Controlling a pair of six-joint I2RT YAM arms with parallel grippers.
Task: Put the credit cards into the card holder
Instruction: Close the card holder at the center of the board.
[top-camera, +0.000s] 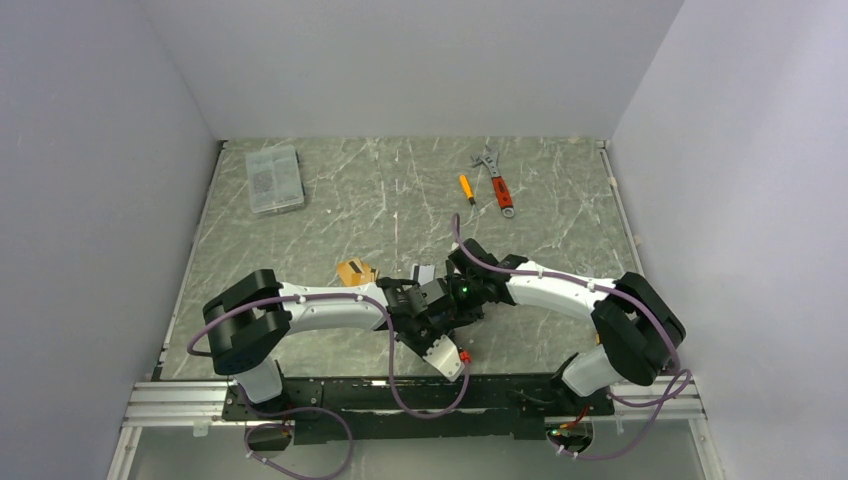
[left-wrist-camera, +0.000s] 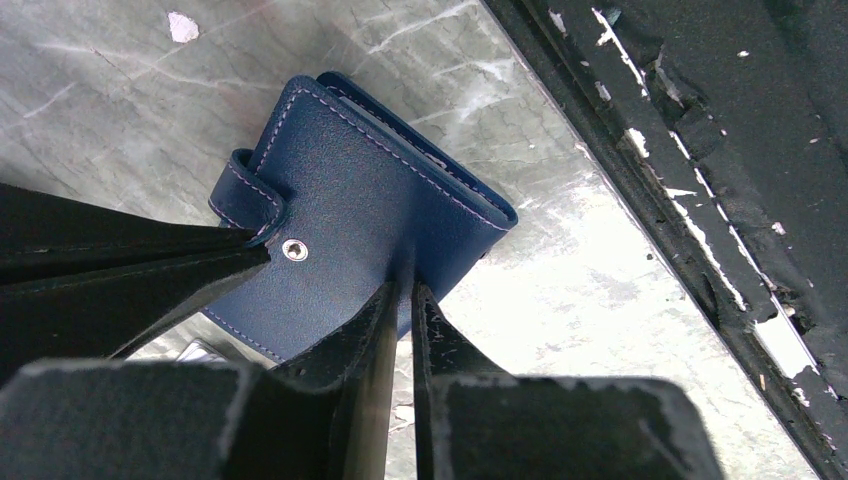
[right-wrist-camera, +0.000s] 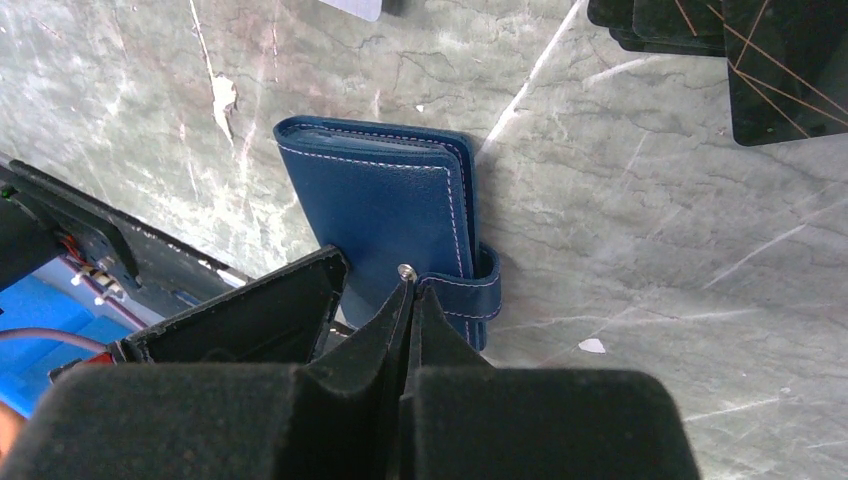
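Note:
The card holder (left-wrist-camera: 370, 190) is a navy blue wallet, folded shut, its tab wrapped round the edge beside a metal snap. It also shows in the right wrist view (right-wrist-camera: 375, 195). My left gripper (left-wrist-camera: 405, 290) is shut on the holder's long edge. My right gripper (right-wrist-camera: 411, 285) is shut on the snap tab (right-wrist-camera: 470, 290); its fingers (left-wrist-camera: 130, 265) show in the left wrist view. Both grippers (top-camera: 440, 303) meet at the table's near middle and hide the holder from above. Black cards (right-wrist-camera: 770, 60) lie stacked beyond it. Orange cards (top-camera: 355, 270) and a white-grey card (top-camera: 423, 272) lie just behind the grippers.
A clear plastic box (top-camera: 274, 178) sits at the back left. A red-handled wrench (top-camera: 497, 180) and a small orange screwdriver (top-camera: 466, 188) lie at the back right. The black mounting rail (left-wrist-camera: 700, 150) runs along the near edge, close to the holder.

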